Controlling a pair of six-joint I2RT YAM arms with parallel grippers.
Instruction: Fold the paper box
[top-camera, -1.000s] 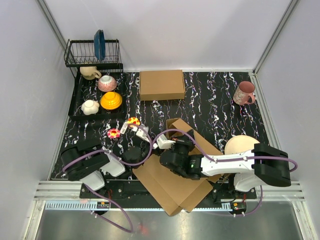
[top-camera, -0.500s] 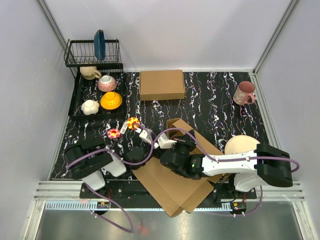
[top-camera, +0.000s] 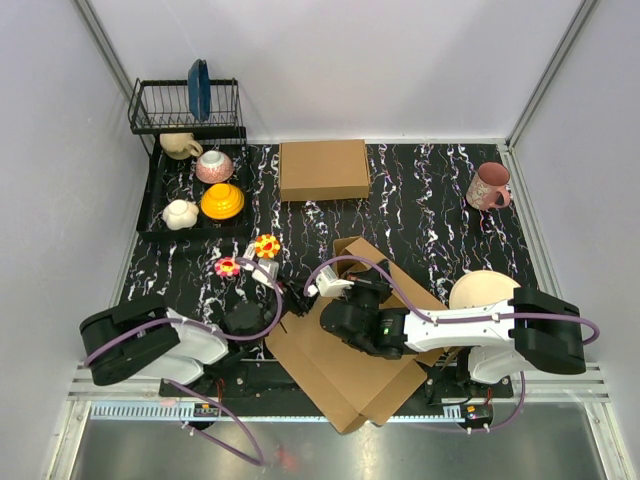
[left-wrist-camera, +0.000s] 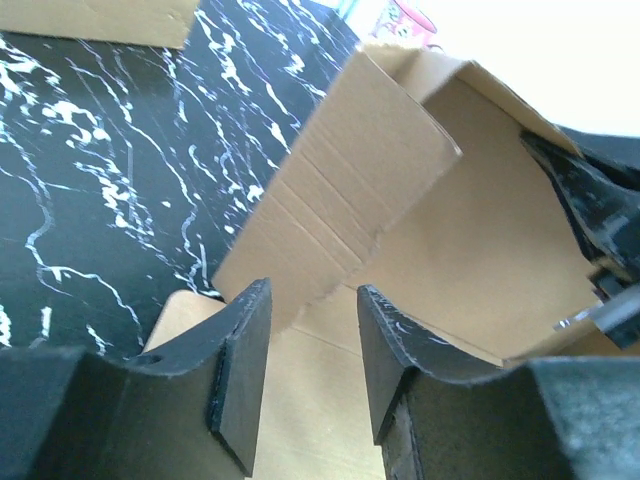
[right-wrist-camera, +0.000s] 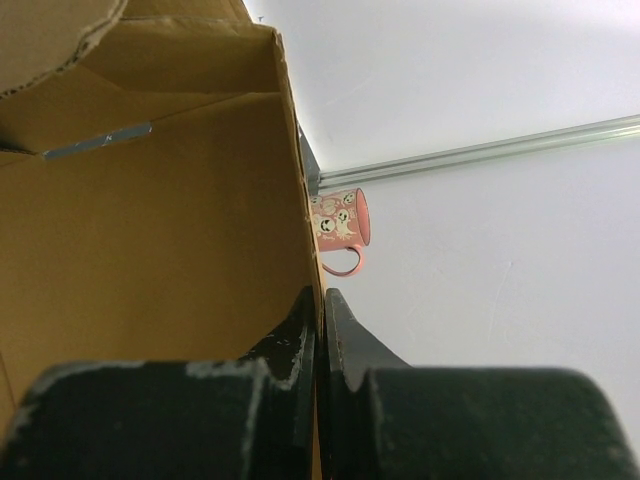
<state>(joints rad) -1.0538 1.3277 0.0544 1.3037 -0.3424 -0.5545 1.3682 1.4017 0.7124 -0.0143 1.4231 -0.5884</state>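
The paper box is a brown cardboard sheet lying at the table's near edge, with one wall raised at its far left end. My right gripper is over that end. In the right wrist view the gripper is shut on the thin edge of the upright wall. My left gripper sits just left of the sheet. Seen from the left wrist, it is open with nothing between its fingers. A tilted cardboard flap stands just beyond its fingertips.
A neatly formed brown box sits at the back centre. A dish rack and a tray of bowls are at the back left. Two flower toys lie near the left gripper. A pink mug and a tan bowl stand on the right.
My left gripper has opened and come off the cardboard, and the left arm has drawn back toward the near left. The right gripper keeps its hold in the same place.
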